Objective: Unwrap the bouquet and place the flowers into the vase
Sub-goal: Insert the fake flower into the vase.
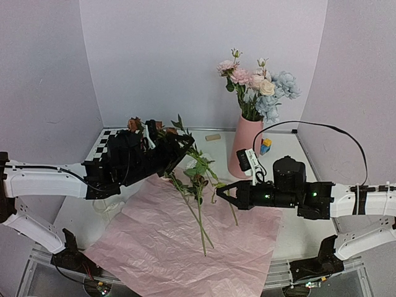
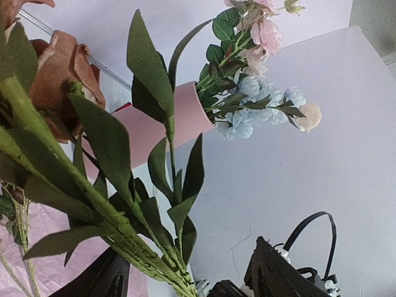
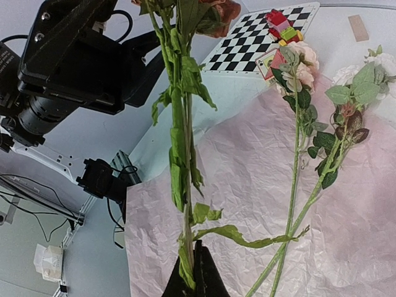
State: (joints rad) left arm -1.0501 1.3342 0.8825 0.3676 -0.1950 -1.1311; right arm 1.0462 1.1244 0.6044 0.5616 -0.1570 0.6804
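Paper flat, some flowers in vase; right claw pinches stem, left claw spread around it, mid-air left of vase; next likely carry over, lower end-first into mouth.

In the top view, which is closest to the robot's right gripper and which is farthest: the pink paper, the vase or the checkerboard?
1. pink paper, right beneath the right gripper pinching a flower stem.
2. vase, just behind it, to the right.
3. checkerboard, far-left back corner.
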